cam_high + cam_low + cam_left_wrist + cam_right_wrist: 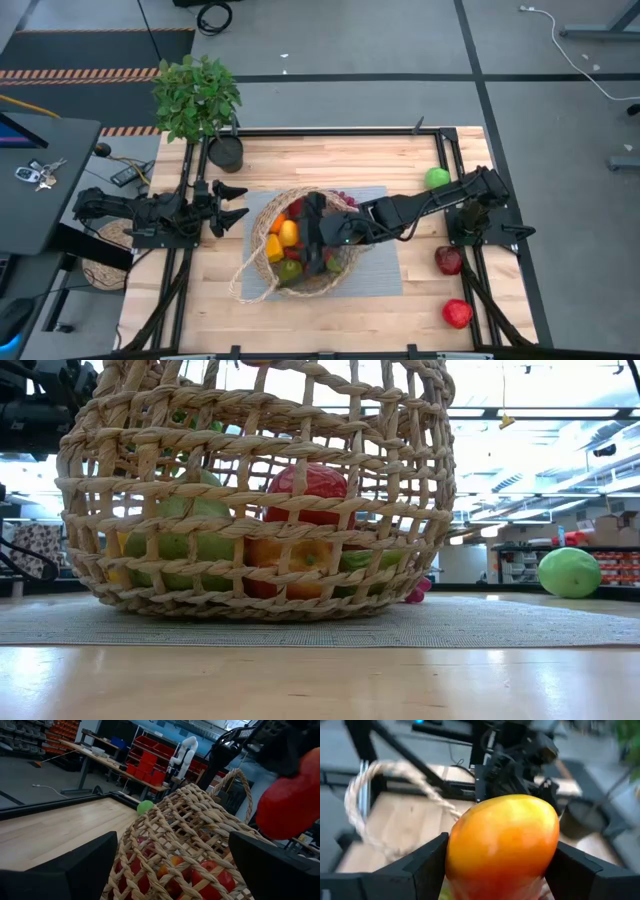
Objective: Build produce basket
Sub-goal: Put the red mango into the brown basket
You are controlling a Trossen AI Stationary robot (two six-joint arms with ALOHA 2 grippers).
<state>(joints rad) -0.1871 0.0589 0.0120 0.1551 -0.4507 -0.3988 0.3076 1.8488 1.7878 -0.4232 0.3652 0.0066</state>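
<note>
The round woven wicker basket stands on a grey mat in the middle of the table, and its thin handle loop lies toward the near left. It holds several pieces of produce, among them an orange and yellow one, and red and green ones. My right gripper reaches over the basket from the right and is shut on a red-orange fruit. My left gripper is open and empty just left of the basket. My right gripper pinches the red-orange fruit by two opposite sides between its two fingers. The arm comes from the table's right, above the basket. The fruit is lifted clear, above the basket's rim.
A green apple lies at the far right, also in the low view. Two red apples lie at the near right. A leafy plant in a black pot stands at the far left.
</note>
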